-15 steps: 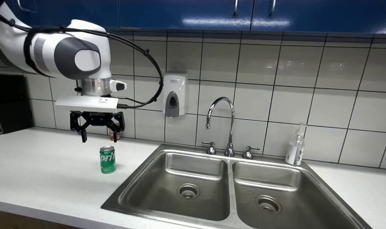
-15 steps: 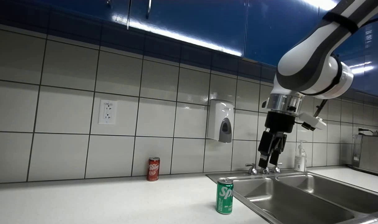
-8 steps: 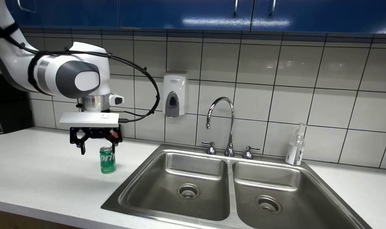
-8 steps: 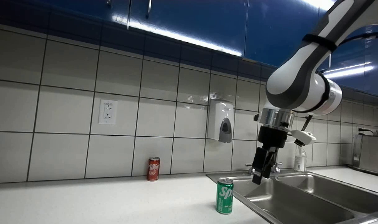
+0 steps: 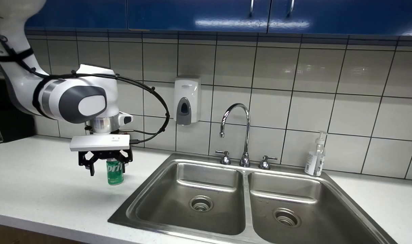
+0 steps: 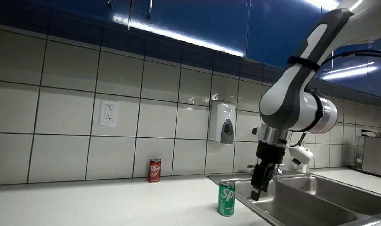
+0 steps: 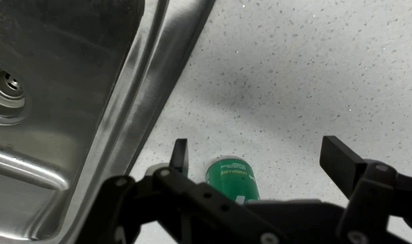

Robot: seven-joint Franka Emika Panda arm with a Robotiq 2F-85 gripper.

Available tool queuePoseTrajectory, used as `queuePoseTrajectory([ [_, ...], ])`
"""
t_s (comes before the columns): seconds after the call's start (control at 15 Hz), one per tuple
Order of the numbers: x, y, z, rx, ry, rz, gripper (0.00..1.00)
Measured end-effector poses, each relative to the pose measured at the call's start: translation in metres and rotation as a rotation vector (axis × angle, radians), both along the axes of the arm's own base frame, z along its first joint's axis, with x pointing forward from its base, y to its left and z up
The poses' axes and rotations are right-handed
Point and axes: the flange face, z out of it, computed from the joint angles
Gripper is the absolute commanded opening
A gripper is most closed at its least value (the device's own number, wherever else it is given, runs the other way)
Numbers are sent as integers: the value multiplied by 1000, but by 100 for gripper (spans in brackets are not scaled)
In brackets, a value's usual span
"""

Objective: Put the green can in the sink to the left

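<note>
The green can (image 5: 115, 173) stands upright on the white counter, left of the sink. It also shows in an exterior view (image 6: 226, 198) and in the wrist view (image 7: 232, 178). My gripper (image 5: 108, 169) is open and empty at the height of the can's upper part, and its body hides the can's top. In an exterior view the gripper (image 6: 258, 192) is to the right of the can, apart from it. In the wrist view the can shows between the open fingers (image 7: 256, 152), closer to the left finger. The left basin (image 5: 165, 206) has a round drain and holds nothing.
A red can (image 6: 154, 170) stands by the tiled wall. The right basin (image 5: 314, 223) adjoins the left one. A tall faucet (image 5: 245, 135) rises behind the sink, with a pump bottle (image 5: 316, 156) at the back right. A soap dispenser (image 5: 187, 100) hangs on the wall.
The arm has come down, and the gripper has dropped from above the can to the height of its upper part. It stays open. The green can has not moved.
</note>
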Motion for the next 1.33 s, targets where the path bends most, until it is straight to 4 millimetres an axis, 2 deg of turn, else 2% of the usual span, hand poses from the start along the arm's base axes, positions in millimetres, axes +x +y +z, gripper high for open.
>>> queuePoseTrajectory([
  [0.33, 16, 14, -16, 4, -13, -8, 100],
  [1.0, 72, 32, -36, 0, -28, -24, 100],
  [1.33, 90, 40, -46, -8, -32, -7, 100],
])
